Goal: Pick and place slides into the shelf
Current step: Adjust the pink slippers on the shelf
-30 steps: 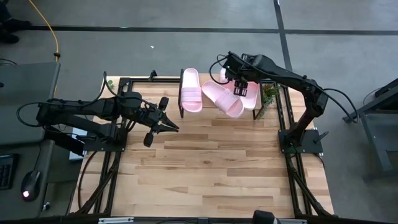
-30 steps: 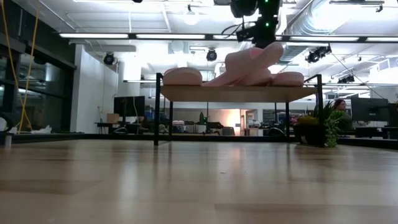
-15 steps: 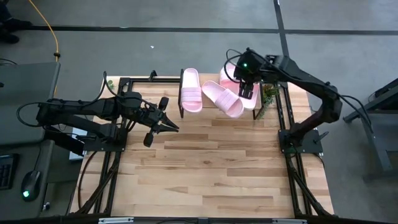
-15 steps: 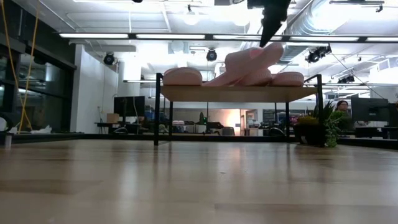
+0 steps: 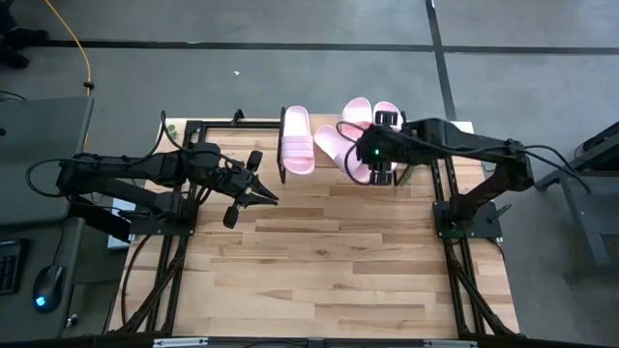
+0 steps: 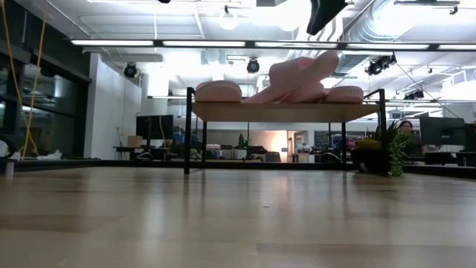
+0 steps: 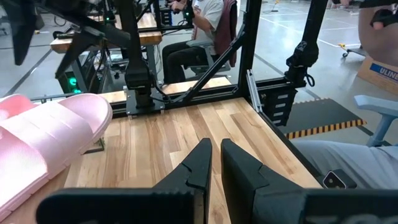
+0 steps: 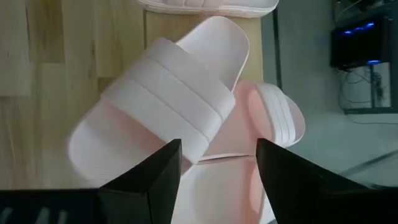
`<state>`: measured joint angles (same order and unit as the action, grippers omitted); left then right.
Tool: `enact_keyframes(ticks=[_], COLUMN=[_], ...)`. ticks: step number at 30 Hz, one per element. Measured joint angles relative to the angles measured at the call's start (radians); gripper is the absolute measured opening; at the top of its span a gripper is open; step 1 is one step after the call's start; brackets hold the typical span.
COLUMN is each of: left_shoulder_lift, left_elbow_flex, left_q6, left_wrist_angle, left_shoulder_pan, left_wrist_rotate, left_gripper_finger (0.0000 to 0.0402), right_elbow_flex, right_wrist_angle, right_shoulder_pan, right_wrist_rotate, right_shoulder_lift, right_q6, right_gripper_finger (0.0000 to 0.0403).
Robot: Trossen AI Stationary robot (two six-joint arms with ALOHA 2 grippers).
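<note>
Four slides [image 5: 312, 141] crowd the shelf [image 6: 286, 111]; right hand [image 5: 378, 162] hovers above, fingers apart, seemingly empty.

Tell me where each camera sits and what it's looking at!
High view: overhead, looking down on both arms, the light-wood shelf and pale pink rubber slides.
Low view: tabletop height, facing the shelf; an arm tip shows above.
Left wrist view: past the left gripper, shut, over the table.
Right wrist view: past the right gripper, open, above the slides.
All four views share the slides.
</note>
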<state>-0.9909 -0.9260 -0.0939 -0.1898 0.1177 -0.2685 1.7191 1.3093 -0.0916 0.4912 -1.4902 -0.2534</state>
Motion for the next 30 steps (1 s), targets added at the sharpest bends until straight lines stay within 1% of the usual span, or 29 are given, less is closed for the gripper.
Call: enact_keyframes(ticks=[5,13,19,23,25,30], left_shoulder_lift=[0.0,0.0,0.0,0.0,0.0,0.0], left_elbow_flex=[0.0,0.0,0.0,0.0,0.0,0.0], left_q6=[0.003,0.005,0.005,0.005,0.005,0.001], left_wrist_angle=[0.0,0.001,-0.003,-0.01,-0.017,-0.017], left_shoulder_pan=[0.0,0.0,0.0,0.0,0.0,0.0], left_wrist_rotate=[0.0,0.0,0.0,0.0,0.0,0.0], left_gripper_finger=[0.0024,0.0024,0.0024,0.0024,0.0024,0.0024], right_elbow_flex=[0.0,0.0,0.0,-0.006,-0.039,-0.215], right_wrist_angle=[0.052,0.077,0.057,0.048,0.019,-0.072], right_shoulder_pan=[0.067,0.113,0.124,0.136,0.145,0.158], right_wrist_rotate=[0.077,0.144,0.152,0.148,0.144,0.135], right_shoulder_lift=[-0.014,-0.075,-0.111,-0.113,-0.101,-0.027], right_q6=[0.057,0.073,0.081,0.105,0.1,0.094], right_gripper_finger=[0.0197,0.0197,0.0197,0.0197,0.0197,0.0197])
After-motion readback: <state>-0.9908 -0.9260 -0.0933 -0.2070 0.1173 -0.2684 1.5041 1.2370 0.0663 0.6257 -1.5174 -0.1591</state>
